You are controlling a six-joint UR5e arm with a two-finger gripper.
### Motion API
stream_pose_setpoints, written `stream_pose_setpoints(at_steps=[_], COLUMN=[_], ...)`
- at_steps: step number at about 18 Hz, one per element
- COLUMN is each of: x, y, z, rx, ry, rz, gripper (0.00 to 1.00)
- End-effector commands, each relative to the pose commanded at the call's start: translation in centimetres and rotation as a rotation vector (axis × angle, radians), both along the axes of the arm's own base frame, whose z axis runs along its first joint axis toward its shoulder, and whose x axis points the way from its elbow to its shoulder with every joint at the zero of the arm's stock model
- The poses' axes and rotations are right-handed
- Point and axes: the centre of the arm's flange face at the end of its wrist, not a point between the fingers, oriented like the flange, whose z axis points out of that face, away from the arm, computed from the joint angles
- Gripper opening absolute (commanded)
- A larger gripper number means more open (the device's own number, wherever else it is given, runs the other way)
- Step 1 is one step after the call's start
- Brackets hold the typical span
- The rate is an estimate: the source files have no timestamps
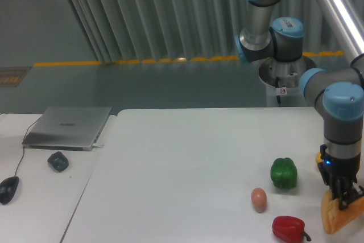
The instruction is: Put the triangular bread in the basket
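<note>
The triangular bread (336,220), golden-orange with a paler face, is at the table's front right corner, partly cut off by the frame's right edge. My gripper (344,198) points straight down onto its upper corner, and its dark fingers are shut on the bread. The basket is out of view.
A green pepper (284,173), a brown egg (259,198) and a red pepper (289,228) lie just left of the bread. A yellow bit (319,157) peeks out behind the arm. On the side table to the far left are a laptop (68,126), a mouse (8,189) and a small dark object (58,161).
</note>
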Motion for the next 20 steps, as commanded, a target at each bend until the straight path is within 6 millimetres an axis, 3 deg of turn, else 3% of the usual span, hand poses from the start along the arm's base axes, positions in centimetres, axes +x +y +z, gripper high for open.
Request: stream_pose_setpoints(at_steps=[7,12,14,17,20], x=[-2.2,-4.2,-6.1,-8.1,-9.8], y=[-6.7,-10.8,-13.3,-13.4,-13.9], z=[3.4,4.5,5.3,7.1,7.1], rx=[-0.081,-0.097,-0.107,-0.081,-0.075], ry=[-0.057,-0.07,-0.032,0.127,0.19], rz=[-0.126,-0.152,-0.235,-0.244,-0.207], gripper=[0.24,0.24,0.24,0.24,0.24])
